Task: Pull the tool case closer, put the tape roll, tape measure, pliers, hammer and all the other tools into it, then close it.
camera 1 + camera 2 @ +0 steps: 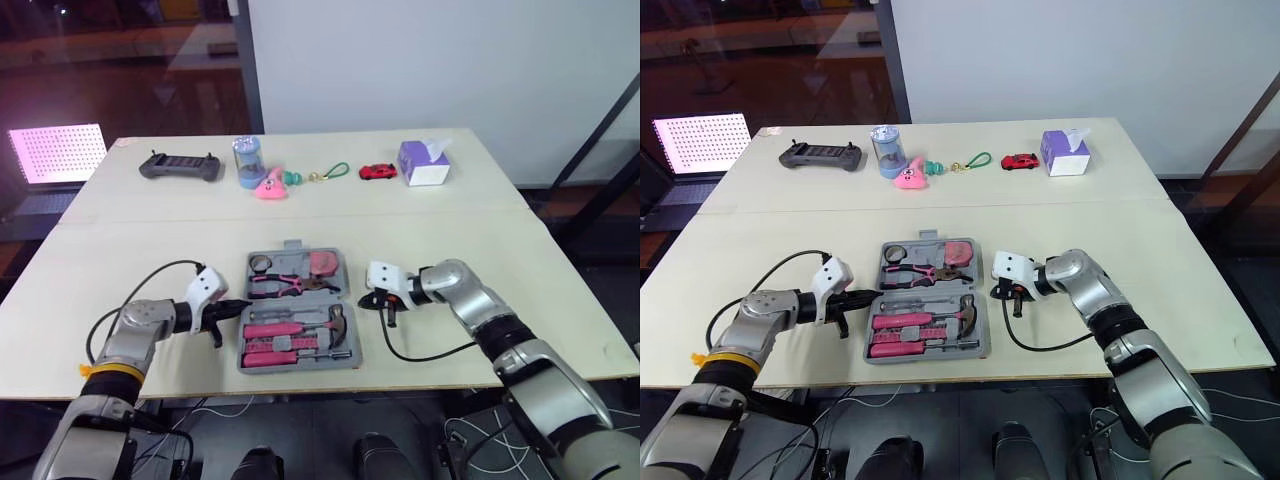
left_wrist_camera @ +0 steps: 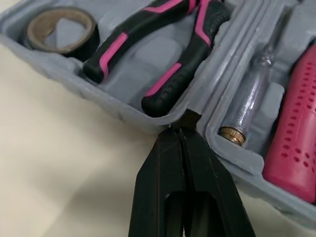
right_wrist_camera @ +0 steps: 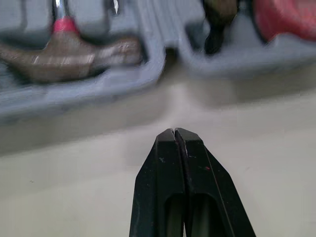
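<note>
1. Bench (image 1: 500,240): pale top. The task items sit near the front edge, and a row of other objects lies along the far side.
2. Tool case (image 1: 297,367): grey, lying open and flat at front centre, between the two pincers. Both halves face up with tools seated in their moulded slots.
3. Far row, robot's left to right: dark controller (image 1: 180,167), blue jar (image 1: 247,160), pink toy (image 1: 270,186), green keyring (image 1: 328,174), red toy car (image 1: 377,171), purple tissue box (image 1: 424,162). All are well apart from the case.
4. Left pincer (image 2: 180,131): fingers pressed together, holding nothing. The tips touch the case's left rim at the notch where the two halves meet.
5. Right pincer (image 3: 174,132): fingers pressed together and empty. It is low over bare bench just beside the case's right edge, not touching it.
6. Hammer (image 1: 335,322): in the near half, head toward the right side.
7. Pliers (image 1: 278,287): black and pink grips, in the far half.
8. Tape measure (image 1: 324,265): red-pink, far-right corner of the case.
9. Tape roll (image 1: 261,264): dark, far-left corner, beside the pliers.
10. Pink screwdriver handle (image 2: 296,138) and clear-bodied tester (image 2: 247,108): both in the near half.
</note>
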`<state>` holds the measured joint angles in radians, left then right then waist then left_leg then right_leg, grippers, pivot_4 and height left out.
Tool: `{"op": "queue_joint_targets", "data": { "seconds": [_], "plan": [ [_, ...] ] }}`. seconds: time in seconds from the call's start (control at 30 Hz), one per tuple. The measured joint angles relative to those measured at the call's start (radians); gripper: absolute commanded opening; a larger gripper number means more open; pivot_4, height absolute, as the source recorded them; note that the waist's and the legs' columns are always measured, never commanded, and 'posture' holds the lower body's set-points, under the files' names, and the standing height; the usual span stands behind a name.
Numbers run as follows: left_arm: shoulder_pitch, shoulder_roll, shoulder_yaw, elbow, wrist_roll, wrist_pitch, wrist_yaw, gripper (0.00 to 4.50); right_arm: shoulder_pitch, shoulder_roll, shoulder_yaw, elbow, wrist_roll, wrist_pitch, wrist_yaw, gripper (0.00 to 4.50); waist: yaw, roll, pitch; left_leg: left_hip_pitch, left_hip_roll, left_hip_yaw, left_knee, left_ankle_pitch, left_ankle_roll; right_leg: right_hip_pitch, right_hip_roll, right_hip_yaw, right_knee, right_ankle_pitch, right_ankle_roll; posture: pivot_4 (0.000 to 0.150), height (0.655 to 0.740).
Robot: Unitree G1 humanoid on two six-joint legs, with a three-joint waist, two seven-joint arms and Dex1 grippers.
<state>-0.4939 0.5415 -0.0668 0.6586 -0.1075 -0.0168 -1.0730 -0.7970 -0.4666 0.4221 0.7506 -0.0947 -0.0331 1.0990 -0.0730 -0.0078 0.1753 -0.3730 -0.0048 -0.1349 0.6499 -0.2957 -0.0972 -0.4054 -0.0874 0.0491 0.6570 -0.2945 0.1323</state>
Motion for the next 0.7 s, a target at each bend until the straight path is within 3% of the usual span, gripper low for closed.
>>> {"op": "queue_joint_targets", "data": {
  "seconds": [0.47,0.7],
  "plan": [
    [0.009,-0.015,0.009,-0.006,0.019,-0.006,0.007,0.0,-0.022,0.06,-0.032,0.074,-0.041,-0.058,0.004,0.04,-0.001,0.0,0.0,0.001,0.0,0.0,0.001,0.0,0.0,-0.001,0.0,0.0,0.005,0.0,0.0,0.15,0.74],
    [0.072,-0.003,0.027,-0.095,0.009,0.036,0.012,0.0,0.049,0.059,-0.051,-0.055,-0.04,0.021,0.028,0.04,-0.005,0.0,-0.001,0.001,0.0,0.0,0.0,0.0,0.0,-0.003,0.0,0.0,0.006,0.0,0.0,0.15,0.74]
  ]
}}
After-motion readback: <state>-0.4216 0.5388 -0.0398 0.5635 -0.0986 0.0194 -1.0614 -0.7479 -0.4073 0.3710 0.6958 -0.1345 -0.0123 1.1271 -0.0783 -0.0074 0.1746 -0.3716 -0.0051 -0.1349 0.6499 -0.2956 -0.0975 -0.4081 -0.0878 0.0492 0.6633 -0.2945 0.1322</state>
